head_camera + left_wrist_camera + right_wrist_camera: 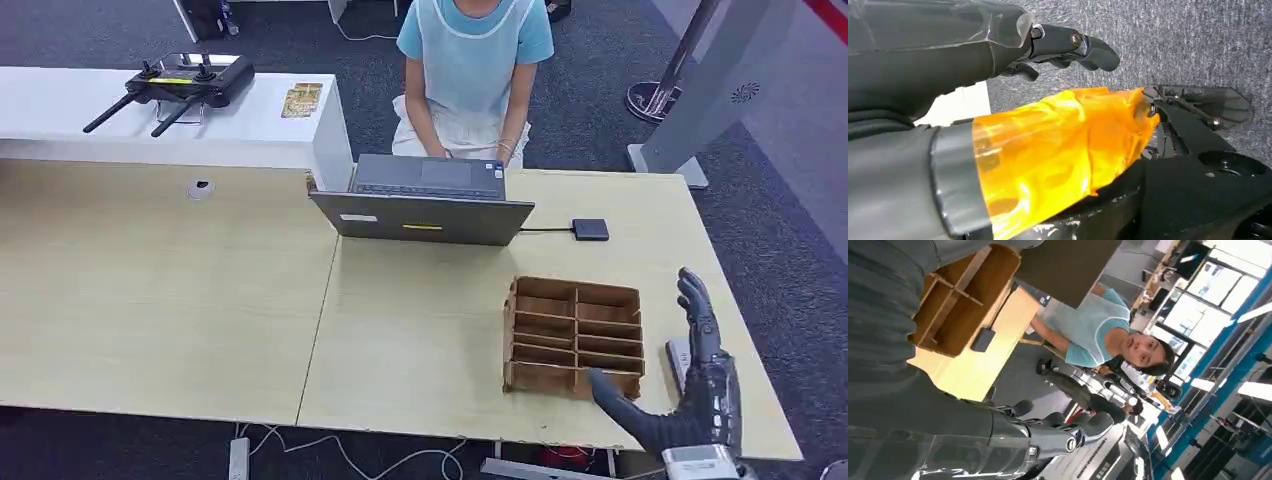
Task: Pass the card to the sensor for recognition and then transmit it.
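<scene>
A small dark sensor (590, 229) lies flat on the table (420, 330), cabled, just behind the brown divided box (574, 337).

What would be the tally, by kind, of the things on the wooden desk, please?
Laptop: 1
Divided box: 1
Small black device: 1
Flat grey-white object: 1
Total: 4

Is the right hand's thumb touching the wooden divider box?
Cannot tell. In the head view the right hand has its thumb overlapping the front corner of the wooden divider box; no view shows contact or gap plainly.
</scene>
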Controlling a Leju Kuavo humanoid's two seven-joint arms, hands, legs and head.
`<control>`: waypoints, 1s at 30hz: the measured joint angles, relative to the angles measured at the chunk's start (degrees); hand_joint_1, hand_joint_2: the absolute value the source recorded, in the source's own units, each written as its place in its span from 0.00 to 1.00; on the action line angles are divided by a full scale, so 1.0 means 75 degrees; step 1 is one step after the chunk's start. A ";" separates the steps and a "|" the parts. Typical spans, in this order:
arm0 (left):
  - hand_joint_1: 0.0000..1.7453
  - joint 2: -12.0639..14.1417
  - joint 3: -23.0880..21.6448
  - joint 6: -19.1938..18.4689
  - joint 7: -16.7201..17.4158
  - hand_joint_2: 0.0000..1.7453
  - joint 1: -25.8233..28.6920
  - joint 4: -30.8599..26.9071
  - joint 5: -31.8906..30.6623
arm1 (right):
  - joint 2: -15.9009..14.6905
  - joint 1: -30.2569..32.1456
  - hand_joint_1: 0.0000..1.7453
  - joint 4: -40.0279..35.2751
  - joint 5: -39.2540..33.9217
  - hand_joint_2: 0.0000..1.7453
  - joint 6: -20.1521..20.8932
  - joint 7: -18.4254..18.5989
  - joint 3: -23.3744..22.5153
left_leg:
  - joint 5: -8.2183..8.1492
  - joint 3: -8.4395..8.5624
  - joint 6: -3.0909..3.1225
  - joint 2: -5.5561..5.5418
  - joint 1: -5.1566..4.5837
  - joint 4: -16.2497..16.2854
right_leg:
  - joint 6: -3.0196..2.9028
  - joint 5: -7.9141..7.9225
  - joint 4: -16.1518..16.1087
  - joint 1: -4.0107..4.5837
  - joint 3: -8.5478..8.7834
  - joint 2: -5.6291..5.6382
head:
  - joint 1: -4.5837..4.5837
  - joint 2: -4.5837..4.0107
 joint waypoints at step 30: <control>0.00 0.0020 -0.0245 -0.0023 -0.0187 0.00 -0.0023 0.0000 -0.0026 | -0.2585 0.1546 0.00 0.0114 0.5149 1.00 -0.0623 0.4537 0.0183 | -0.0010 0.0008 -0.0001 0.0010 0.0000 0.0000 | -0.0002 -0.0001 -0.0002 0.0000 0.0001 0.0010 | 0.0000 0.0000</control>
